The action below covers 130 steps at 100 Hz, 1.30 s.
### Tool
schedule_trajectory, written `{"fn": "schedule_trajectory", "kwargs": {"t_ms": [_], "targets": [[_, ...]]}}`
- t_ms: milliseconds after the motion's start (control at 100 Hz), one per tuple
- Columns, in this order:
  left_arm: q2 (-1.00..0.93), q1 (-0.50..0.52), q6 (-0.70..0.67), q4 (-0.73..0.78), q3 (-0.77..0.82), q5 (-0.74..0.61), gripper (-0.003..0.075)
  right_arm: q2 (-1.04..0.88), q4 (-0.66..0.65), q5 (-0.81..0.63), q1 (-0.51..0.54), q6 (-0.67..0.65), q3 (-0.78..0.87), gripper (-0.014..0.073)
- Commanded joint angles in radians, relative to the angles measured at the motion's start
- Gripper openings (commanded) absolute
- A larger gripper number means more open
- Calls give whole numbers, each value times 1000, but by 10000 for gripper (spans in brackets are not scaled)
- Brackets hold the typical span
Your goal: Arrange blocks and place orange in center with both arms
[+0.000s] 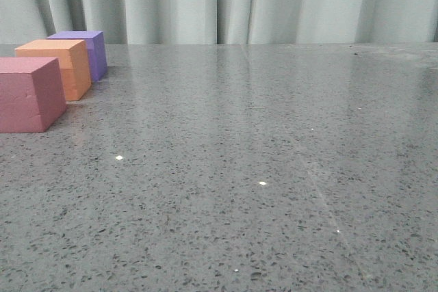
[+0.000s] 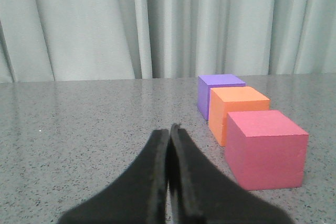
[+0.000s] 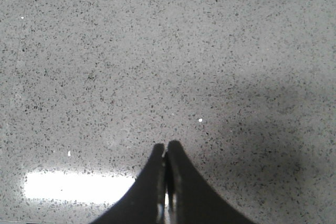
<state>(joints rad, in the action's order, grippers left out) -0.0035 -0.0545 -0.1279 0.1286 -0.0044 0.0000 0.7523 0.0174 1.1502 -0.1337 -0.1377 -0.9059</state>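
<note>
blocks [image 1: 51, 76] hug table [image 1: 274, 169] left edge; right side open.

pink block [image 1: 27, 94]: its left side is cut off by the front view's left edge.
purple block [image 1: 87, 49]: the orange block [image 1: 58, 66] in front hides its near lower part.
left gripper [image 2: 170, 129]: only the two black fingers show; the rest runs off the picture.
right gripper [image 3: 166, 146]: likewise cut off below the fingers.

Soft even light, sharp focus; bright glare patch and broad shadow on the table [image 3: 105, 51].
</note>
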Motion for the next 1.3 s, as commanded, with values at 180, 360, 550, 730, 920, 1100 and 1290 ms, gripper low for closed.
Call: {"fn": "schedule_trajectory", "kwargs": {"t_ms": [180,360,550,730,920,1100,1290], "targets": [[-34,3,0,-9,53,-67,-19,-5,0,-42,8,8,-24,-68],[-34,3,0,-9,53,-67,-19,-5,0,-42,8,8,-24,-68],[-34,3,0,-9,53,-67,-19,-36,-55,-115,8,9,-8,-68],[-34,3,0,-9,53,-67,-19,-171,-79,-383,8,9,108,-68],[-34,3,0,-9,53,-67,-19,-335,-80,-707,8,9,347,-68],[-34,3,0,-9,53,-67,-19,-495,-80,-996,8,9,572,-68],[-34,3,0,-9,53,-67,-19,-658,-80,-1150,8,9,754,-68]]}}
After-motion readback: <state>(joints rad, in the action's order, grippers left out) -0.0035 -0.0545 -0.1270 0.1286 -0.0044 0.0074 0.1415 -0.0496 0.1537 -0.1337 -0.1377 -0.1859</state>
